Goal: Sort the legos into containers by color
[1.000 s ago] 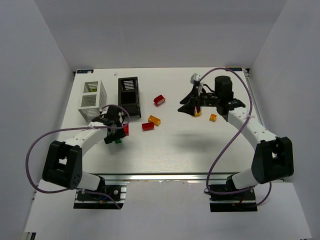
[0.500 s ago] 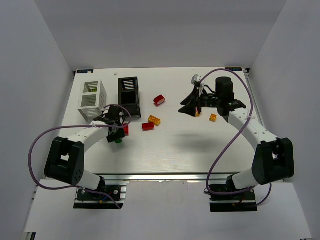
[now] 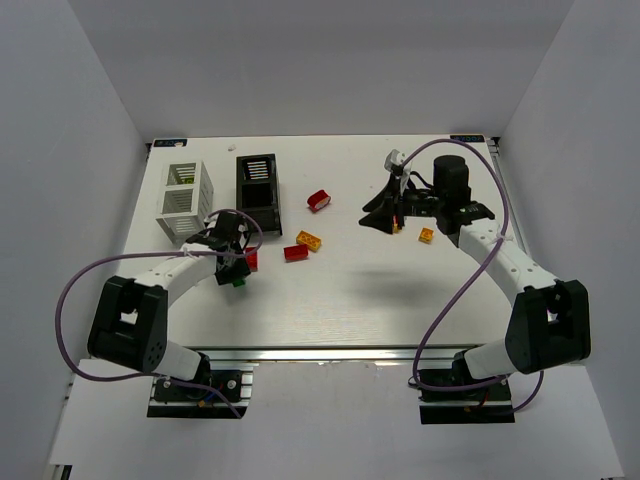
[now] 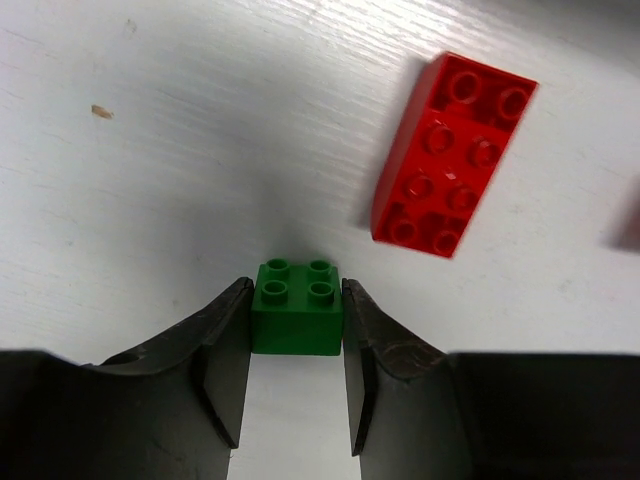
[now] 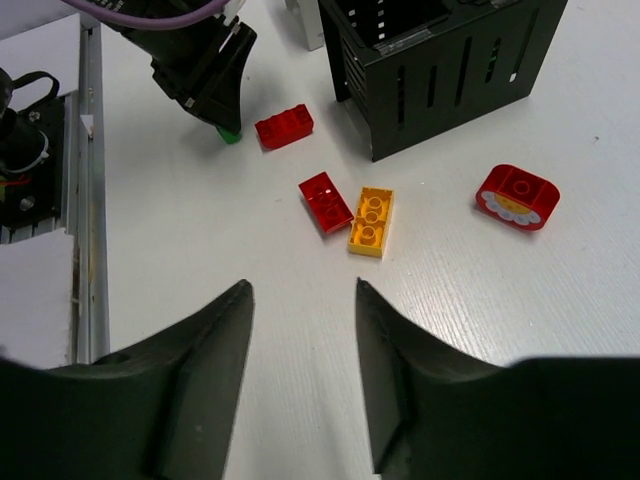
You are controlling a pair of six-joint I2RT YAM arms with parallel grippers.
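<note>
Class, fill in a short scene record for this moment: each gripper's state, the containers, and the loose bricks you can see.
Left gripper: fingers against both sides of a green brick
Right gripper: open, empty, above the table
Containers: white bin and black bin, side by side, far left
Beside green brick: long red brick
Near black bin: red rounded piece; orange-yellow brick beside other red brick

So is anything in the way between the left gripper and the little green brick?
No, nothing visible. The left gripper has the green brick between its fingers, one finger against each side. The red brick lies apart, off to one side.
</note>
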